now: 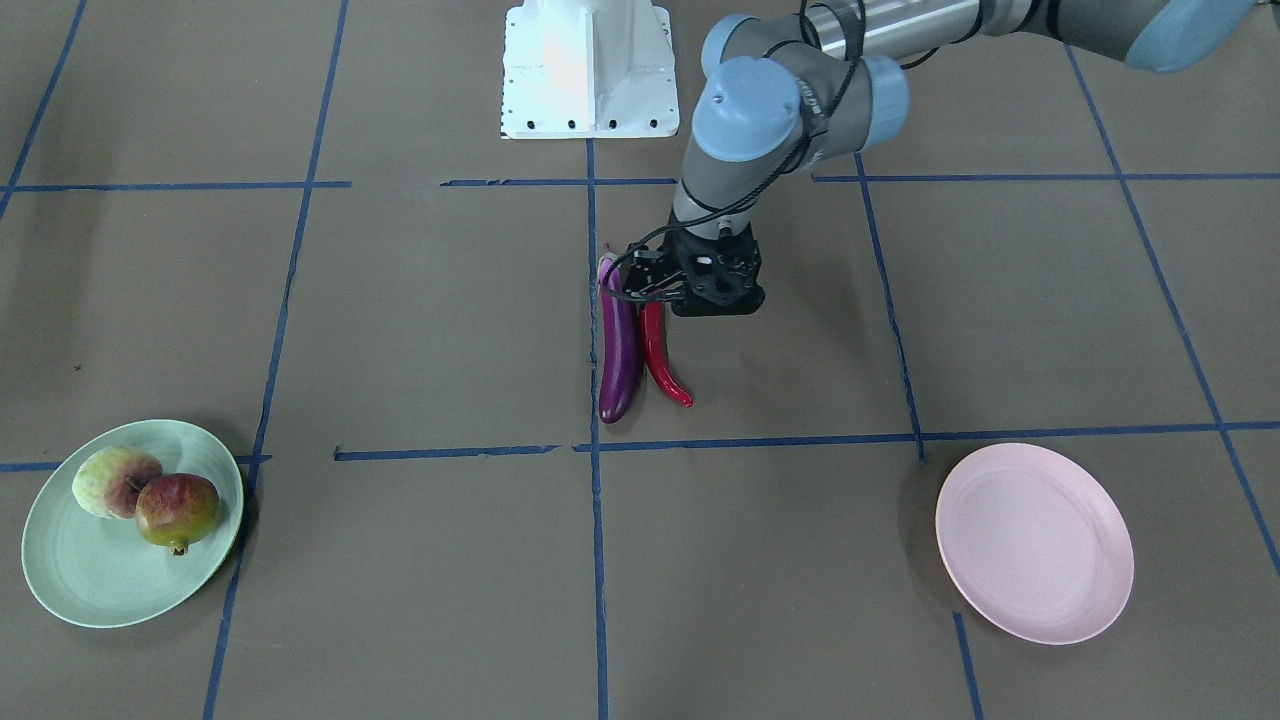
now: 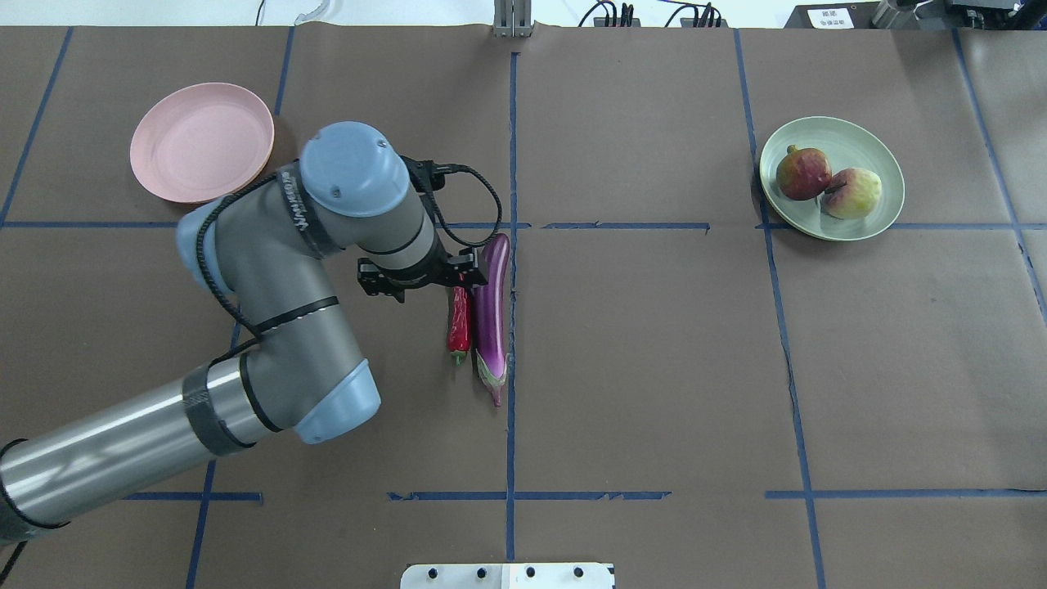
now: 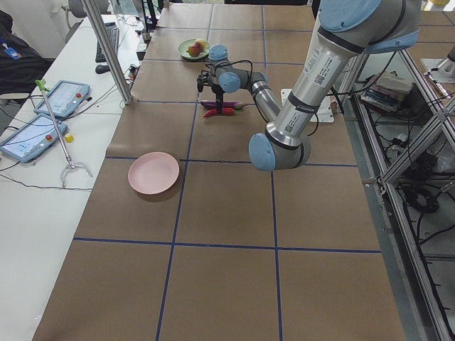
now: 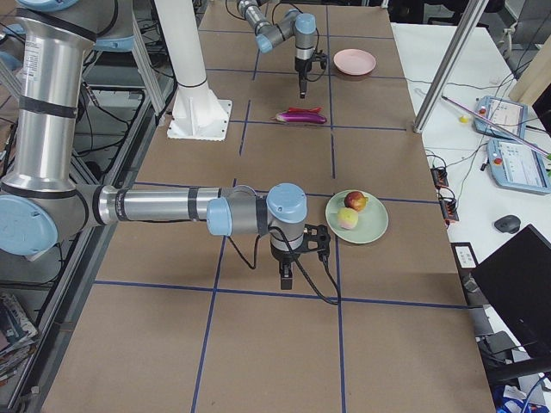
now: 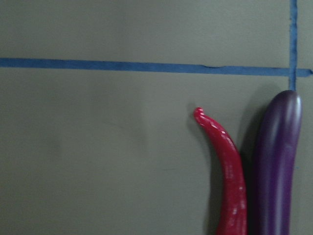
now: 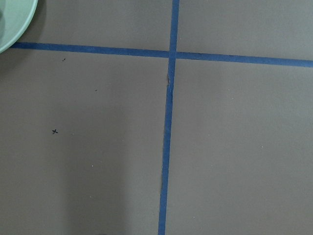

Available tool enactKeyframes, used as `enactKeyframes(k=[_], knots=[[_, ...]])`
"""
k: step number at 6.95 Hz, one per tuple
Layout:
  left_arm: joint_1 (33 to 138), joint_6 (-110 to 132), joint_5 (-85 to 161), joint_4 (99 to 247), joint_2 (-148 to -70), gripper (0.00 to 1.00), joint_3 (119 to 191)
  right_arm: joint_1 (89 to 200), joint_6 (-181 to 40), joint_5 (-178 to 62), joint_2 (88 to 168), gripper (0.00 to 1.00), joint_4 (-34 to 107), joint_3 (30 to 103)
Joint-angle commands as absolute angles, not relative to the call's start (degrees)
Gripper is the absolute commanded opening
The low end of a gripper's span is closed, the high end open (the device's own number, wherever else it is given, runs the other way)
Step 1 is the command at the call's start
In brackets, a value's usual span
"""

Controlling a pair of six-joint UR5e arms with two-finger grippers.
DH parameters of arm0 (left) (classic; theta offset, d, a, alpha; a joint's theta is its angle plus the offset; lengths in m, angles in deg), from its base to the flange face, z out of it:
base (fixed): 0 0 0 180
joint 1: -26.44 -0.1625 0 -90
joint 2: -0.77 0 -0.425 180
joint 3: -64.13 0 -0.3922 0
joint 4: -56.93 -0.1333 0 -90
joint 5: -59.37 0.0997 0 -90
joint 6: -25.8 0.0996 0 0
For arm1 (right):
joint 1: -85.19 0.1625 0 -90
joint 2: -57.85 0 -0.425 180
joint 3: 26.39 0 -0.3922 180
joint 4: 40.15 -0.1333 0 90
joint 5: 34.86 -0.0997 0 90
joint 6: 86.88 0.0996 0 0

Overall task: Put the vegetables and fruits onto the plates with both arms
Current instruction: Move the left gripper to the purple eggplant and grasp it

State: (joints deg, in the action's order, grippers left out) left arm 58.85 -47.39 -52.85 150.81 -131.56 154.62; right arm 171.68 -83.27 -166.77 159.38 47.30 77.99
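The purple eggplant and the red chili lie side by side mid-table. They also show in the overhead view, eggplant and chili. My left gripper hovers by the chili's middle, jaws apparently spread and empty. Both fruits, pale green-pink and red-green, sit on the mint plate. The pink plate is bare. My right gripper points down beside the mint plate. I cannot tell whether it is open or shut.
The white base block stands at the robot's edge of the table. Blue tape lines grid the brown surface. A desk with tablets and a metal post flank the far side.
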Motion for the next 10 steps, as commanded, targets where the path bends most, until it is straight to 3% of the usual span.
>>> enactKeyframes(k=[1,5,7,8,9,10], knots=[[56.59,-49.88,-50.77,151.06,-134.40,1.00,150.88,171.67,-83.27,-166.78,159.45,1.00,47.21,78.03],[51.86,-52.59,-49.61,151.06,-135.73,1.00,149.82,171.67,-83.36,-166.69,159.54,1.00,47.21,77.85],[51.13,-52.69,-49.26,151.06,-135.81,0.86,148.33,171.67,-83.27,-166.87,159.45,1.00,47.12,77.76],[51.13,-53.21,-49.26,151.06,-135.81,0.68,148.24,171.59,-83.27,-166.87,159.45,1.00,47.12,77.76],[51.13,-54.52,-49.26,150.89,-135.98,0.22,148.33,171.59,-83.36,-166.87,159.45,1.00,47.12,77.76],[51.22,-54.54,-48.13,150.89,-136.07,0.00,148.41,171.59,-83.36,-166.87,159.45,1.00,47.12,77.76]])
